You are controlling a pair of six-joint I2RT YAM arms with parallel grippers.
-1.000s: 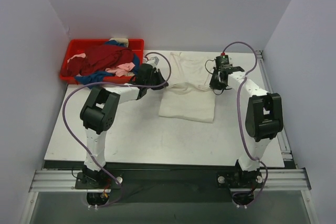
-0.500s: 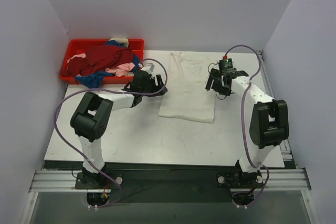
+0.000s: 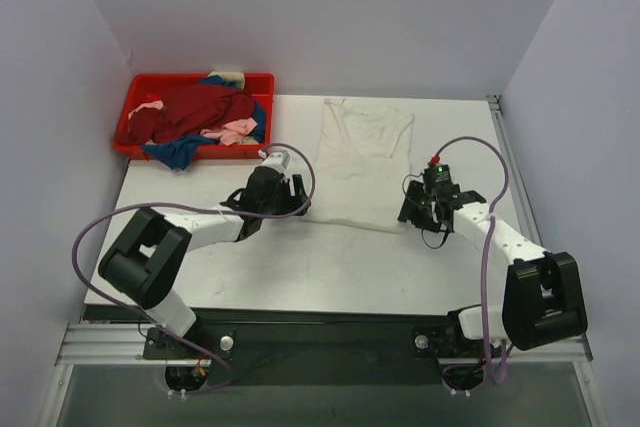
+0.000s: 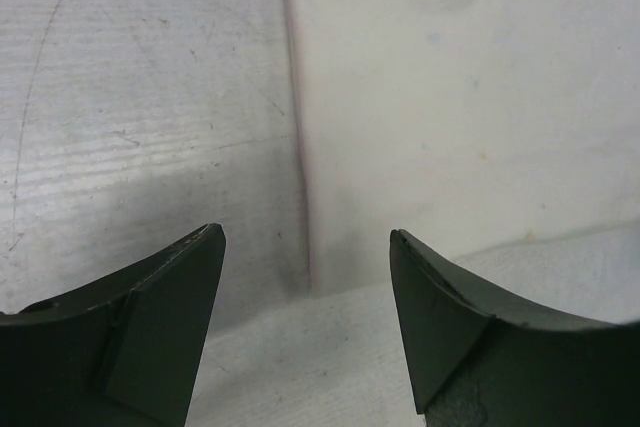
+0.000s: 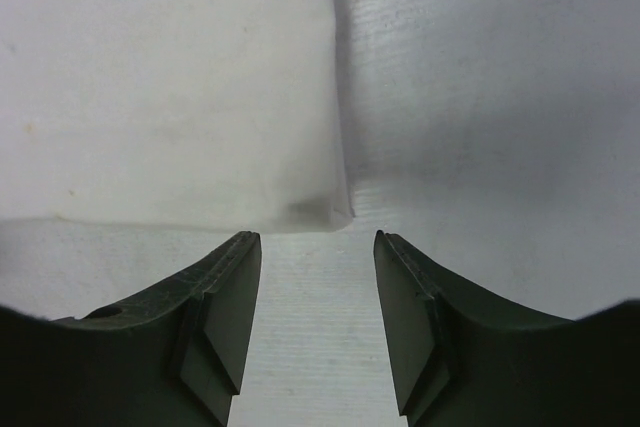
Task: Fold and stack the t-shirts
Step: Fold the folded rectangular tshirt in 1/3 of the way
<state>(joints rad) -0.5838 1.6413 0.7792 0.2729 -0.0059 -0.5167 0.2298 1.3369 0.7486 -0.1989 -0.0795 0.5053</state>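
On the white table, a large cream-white cotton t-shirt lies spread flat and long, its collar end pointing away from the arm bases and its hem end nearest them. The left gripper sits low at the shirt's near-left corner with its jaws spread wide and nothing pinched between them; its wrist view shows the shirt's side edge running straight ahead of the gap. The right gripper is at the near-right corner, jaws parted to a middling gap and empty, with the cloth's corner just ahead of its fingertips. Beyond the shirt's far-left corner stands a red plastic tray holding a loose heap of dark red, blue and pale pink t-shirts. The cream shirt looks light, limp and thin, so it should sag and crease when lifted. A sound hold would probably be a pinch at each hem corner, both layers together, so that the edge rises evenly.
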